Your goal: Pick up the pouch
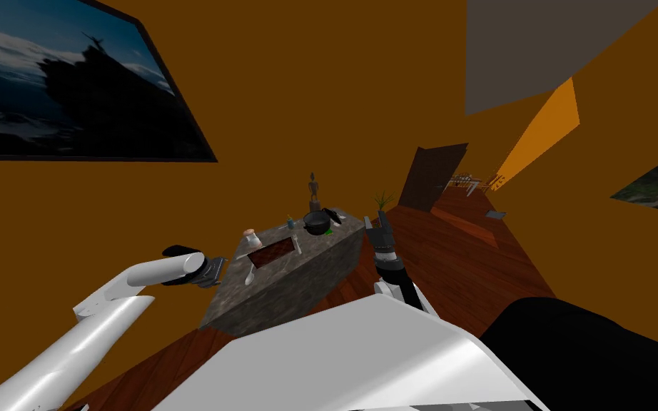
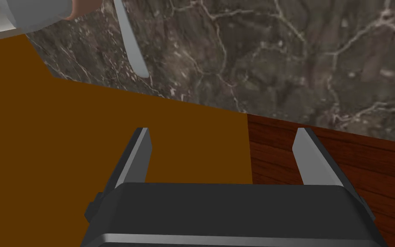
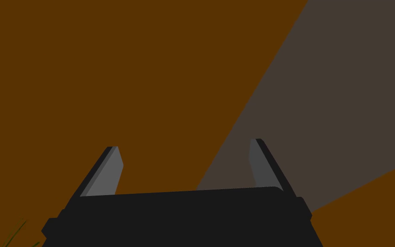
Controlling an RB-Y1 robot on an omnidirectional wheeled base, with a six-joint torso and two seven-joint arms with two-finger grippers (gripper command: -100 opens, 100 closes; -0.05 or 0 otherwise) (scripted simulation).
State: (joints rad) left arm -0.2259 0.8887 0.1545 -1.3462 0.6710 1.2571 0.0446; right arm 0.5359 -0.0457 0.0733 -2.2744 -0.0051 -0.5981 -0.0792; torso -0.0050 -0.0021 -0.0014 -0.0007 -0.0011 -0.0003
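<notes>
approach step: my left gripper [image 2: 222,131], fingers spread and empty, hangs beside the dark veined marble worktop [image 1: 306,271], so next i reach past the grey spoon [image 1: 249,277] to the small white, pink-topped pouch [image 1: 251,237] on its left side.

Pouch [image 1: 251,237]: small and rounded, with a whitish-grey body and a pinkish-tan top. It rests on the top of the dark, pale-veined marble table [image 1: 288,285], close to the table's left edge.
</notes>
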